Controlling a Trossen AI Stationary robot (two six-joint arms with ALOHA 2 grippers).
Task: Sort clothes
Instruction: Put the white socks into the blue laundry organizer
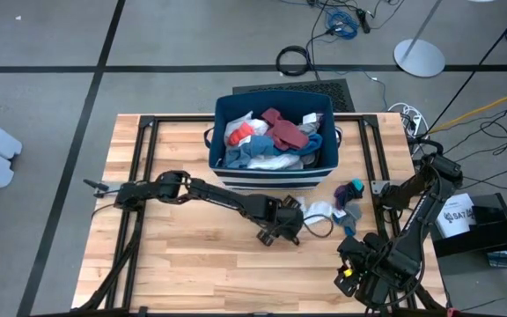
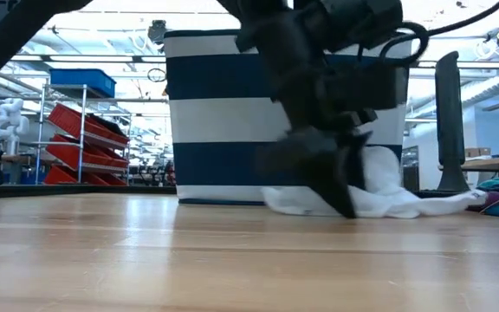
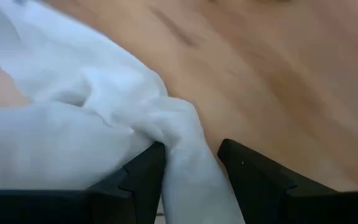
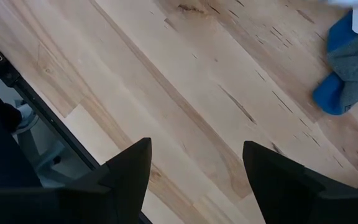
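A white garment (image 1: 319,211) lies crumpled on the wooden table just in front of the navy-and-white striped bin (image 1: 271,180), and also shows in the low view (image 2: 388,204). My left gripper (image 3: 191,152) is down at the garment's left end (image 1: 280,231) and is part open around a bunched fold of it. More clothes (image 1: 271,132) fill the bin: red, maroon, white and blue pieces. Small blue and teal socks (image 1: 352,188) and a grey piece (image 1: 353,212) lie to the right of the white garment. My right gripper (image 4: 194,152) hangs open over bare table at the near right (image 1: 359,273). My left gripper has a bunched ridge of the white garment (image 3: 188,168) between its two fingers, several layers gathered. The fingers (image 3: 145,177) slant steeply down at it from the table's left. Folds run together toward the fingers. The rest of the garment (image 2: 405,206) lies on the table.
The bin (image 2: 232,121) stands close behind my left gripper. A blue and grey sock with a white tag (image 4: 347,68) lies beyond my right gripper. Black frame rails (image 1: 139,211) run along the table's left and right sides. Bare wood (image 1: 201,264) lies at the near left.
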